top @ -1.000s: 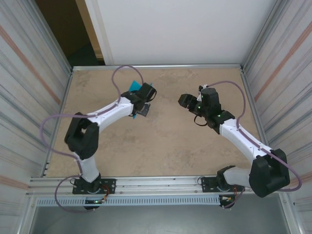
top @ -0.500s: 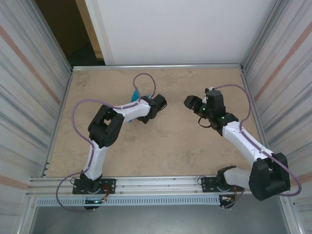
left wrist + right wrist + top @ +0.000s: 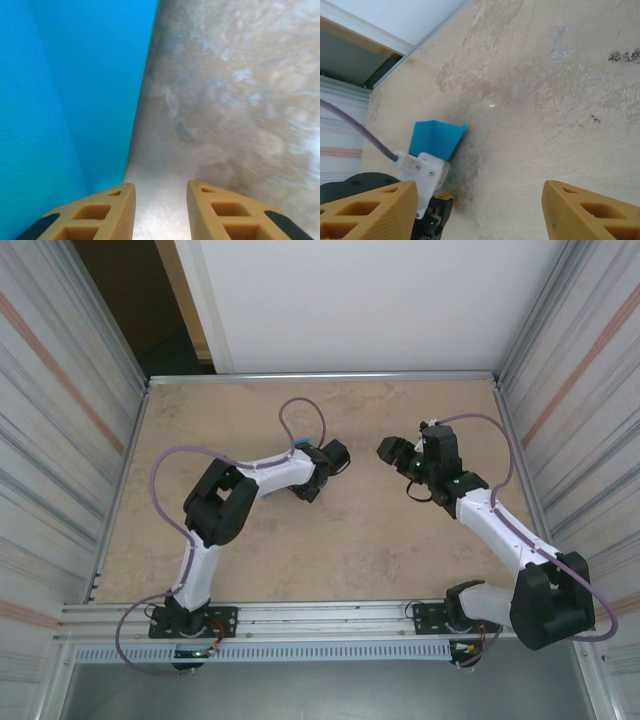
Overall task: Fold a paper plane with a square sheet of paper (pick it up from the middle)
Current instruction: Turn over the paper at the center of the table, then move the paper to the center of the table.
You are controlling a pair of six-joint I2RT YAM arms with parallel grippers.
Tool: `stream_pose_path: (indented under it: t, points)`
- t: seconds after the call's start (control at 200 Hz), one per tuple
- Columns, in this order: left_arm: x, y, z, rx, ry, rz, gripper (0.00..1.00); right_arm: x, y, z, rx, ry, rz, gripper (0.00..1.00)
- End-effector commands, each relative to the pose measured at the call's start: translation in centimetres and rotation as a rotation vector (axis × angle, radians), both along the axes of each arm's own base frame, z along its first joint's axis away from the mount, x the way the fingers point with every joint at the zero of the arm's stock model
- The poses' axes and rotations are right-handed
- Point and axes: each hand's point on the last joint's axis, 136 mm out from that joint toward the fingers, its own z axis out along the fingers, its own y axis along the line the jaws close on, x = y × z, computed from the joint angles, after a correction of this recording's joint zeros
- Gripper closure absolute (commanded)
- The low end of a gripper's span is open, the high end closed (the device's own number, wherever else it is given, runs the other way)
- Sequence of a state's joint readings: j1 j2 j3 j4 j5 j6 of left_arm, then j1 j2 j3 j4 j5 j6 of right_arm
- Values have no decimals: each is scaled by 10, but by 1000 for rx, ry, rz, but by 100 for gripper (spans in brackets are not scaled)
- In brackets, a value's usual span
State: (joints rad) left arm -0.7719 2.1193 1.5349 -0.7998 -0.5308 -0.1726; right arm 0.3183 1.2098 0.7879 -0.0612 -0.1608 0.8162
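Thin teal-blue paper sheet [image 3: 65, 100]: creased, upright, cut off at wrist-view edge | just outside left pincer [image 3: 159, 200], slightly parted | right pincer [image 3: 480, 212] spread wide.

Tan table [image 3: 350, 540], white wall [image 3: 350, 300], ribbed side panels [image 3: 50, 440]

Soft, even light from overhead washes my table [image 3: 350, 550] in the top view. My right arm [image 3: 490, 520] throws only a faint, short shadow, while the doorway [image 3: 130, 300] at upper left is dark. Through my left wrist camera the paper [image 3: 55, 100] is a saturated, featureless blue on the left, the tabletop at right is smeared by blur, and a grey shadow runs along the paper's edge. My right wrist view is sharper; a dim shadow pools at lower left beside the paper.
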Motion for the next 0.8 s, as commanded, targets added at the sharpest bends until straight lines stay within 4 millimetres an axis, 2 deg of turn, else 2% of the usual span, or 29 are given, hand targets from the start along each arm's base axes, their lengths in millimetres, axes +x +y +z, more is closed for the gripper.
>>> stream_pose_path:
  t: [0.0, 0.09, 0.266, 0.381, 0.476, 0.566, 0.676, 0.797]
  points:
    - [-13, -13, 18, -149, 14, 42, 64, -8, -4, -6, 24, 30, -18, 35]
    - [-24, -19, 29, -239, 35, 67, 61, -11, -7, -6, 19, 36, -26, 34]
    - [-59, -55, 54, -593, 133, 72, 55, -11, -6, -5, 23, 42, -27, 31]
    - [-70, -61, 72, -759, 164, 70, 50, -7, 0, -6, 34, 55, -13, 29]
    - [-65, -50, 81, -877, 169, 101, 46, -3, 9, -9, 38, 58, 8, 28]
    - [-46, -23, 79, -973, 164, 192, 44, 0, 19, -13, 29, 61, 24, 26]
    - [-27, 3, 67, -1063, 166, 270, 40, 3, 29, -20, 16, 83, 41, 26]
    - [-8, 26, 50, -1086, 145, 333, 38, 7, 40, -24, 20, 93, 63, 26]
